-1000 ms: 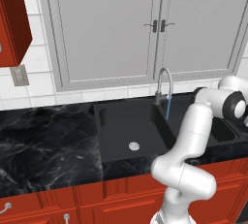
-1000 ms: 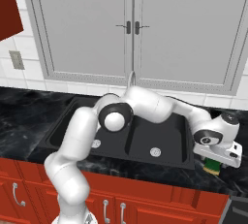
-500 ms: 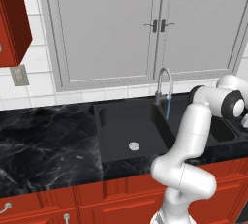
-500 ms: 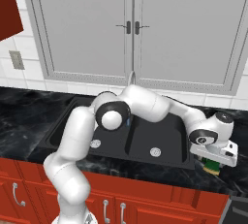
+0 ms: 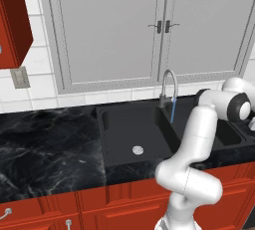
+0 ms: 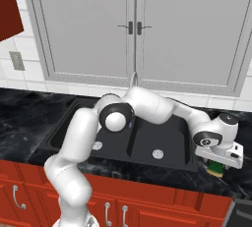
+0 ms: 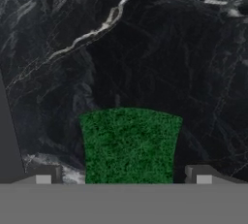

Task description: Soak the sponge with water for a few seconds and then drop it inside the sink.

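Jaws are open around the sponge, one tip each side, green scrub layer facing the hand cam. Gripper's over the bench at the right end, just past the sink's right edge, near the front edge, w/ the sponge showing yellow and green under the hand. Water runs as a thin blue stream from the faucet into the sink, well apart from the sponge.
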Tool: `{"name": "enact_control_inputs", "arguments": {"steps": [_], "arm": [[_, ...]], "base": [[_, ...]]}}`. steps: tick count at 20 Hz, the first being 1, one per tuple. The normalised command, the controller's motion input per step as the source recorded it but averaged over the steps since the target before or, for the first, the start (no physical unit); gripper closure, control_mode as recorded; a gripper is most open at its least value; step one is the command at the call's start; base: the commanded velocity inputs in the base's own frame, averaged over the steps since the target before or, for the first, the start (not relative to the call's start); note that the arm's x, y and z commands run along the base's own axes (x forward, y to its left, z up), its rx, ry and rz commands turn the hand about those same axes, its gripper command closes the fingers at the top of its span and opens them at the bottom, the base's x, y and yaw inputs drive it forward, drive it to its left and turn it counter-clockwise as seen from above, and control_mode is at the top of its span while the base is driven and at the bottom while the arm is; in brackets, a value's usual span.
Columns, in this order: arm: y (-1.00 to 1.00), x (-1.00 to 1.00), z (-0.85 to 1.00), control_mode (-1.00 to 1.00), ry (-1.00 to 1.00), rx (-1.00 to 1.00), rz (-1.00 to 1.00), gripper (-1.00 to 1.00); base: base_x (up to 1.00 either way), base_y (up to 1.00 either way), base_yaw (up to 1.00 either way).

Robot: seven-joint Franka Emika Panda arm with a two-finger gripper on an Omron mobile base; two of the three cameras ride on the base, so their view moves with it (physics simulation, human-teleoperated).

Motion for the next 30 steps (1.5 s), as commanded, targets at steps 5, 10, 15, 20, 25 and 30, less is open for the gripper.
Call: {"name": "enact_control_inputs", "arguments": {"steps": [5, 10, 15, 20, 25, 30], "arm": [[-0.06, 0.00, 0.00, -1.00, 0.00, 0.00, 0.00, -1.00], [0.00, 0.00, 0.00, -1.00, 0.00, 0.00, 0.00, -1.00], [0.05, 0.00, -0.07, -1.00, 0.00, 0.00, 0.00, -1.00], [0.15, 0.00, -0.30, -1.00, 0.00, 0.00, 0.00, -1.00], [0.14, 0.00, -0.35, -1.00, 0.00, 0.00, 0.00, -1.00], [0.00, 0.00, -0.12, -1.00, 0.00, 0.00, 0.00, -1.00]], "base": [[0.00, 0.00, 0.00], [0.00, 0.00, 0.00], [0.00, 0.00, 0.00], [0.00, 0.00, 0.00], [0.00, 0.00, 0.00], [0.00, 0.00, 0.00]]}}
